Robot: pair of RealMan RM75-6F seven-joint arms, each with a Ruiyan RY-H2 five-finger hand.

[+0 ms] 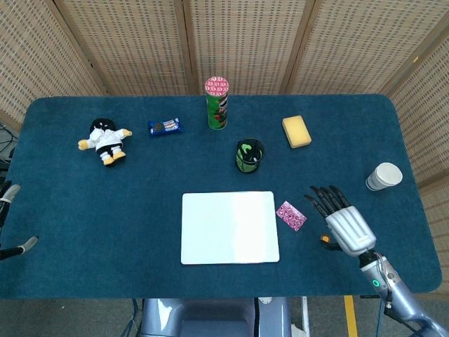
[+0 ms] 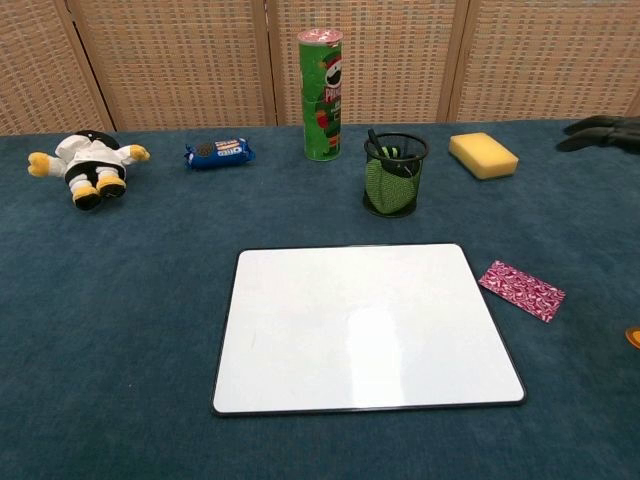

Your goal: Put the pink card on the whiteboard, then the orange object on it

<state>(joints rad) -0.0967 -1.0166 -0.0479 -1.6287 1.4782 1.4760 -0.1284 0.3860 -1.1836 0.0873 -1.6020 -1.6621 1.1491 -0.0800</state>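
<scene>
The pink patterned card (image 1: 290, 215) (image 2: 521, 290) lies flat on the blue cloth, just right of the whiteboard (image 1: 229, 227) (image 2: 365, 325). Right of the card is the small orange object (image 1: 324, 239) (image 2: 634, 337), half hidden by my right hand (image 1: 342, 223). That hand hovers over it with its dark fingers (image 2: 600, 131) spread toward the far side, holding nothing. Only two fingertips of my left hand (image 1: 8, 193) show at the left edge, apart and empty.
Along the far side lie a plush toy (image 1: 105, 140), a blue snack packet (image 1: 165, 127), a green crisp can (image 1: 217, 103) and a yellow sponge (image 1: 297, 131). A mesh pen holder (image 1: 249, 155) stands behind the whiteboard. A paper cup (image 1: 384, 176) sits near the right edge.
</scene>
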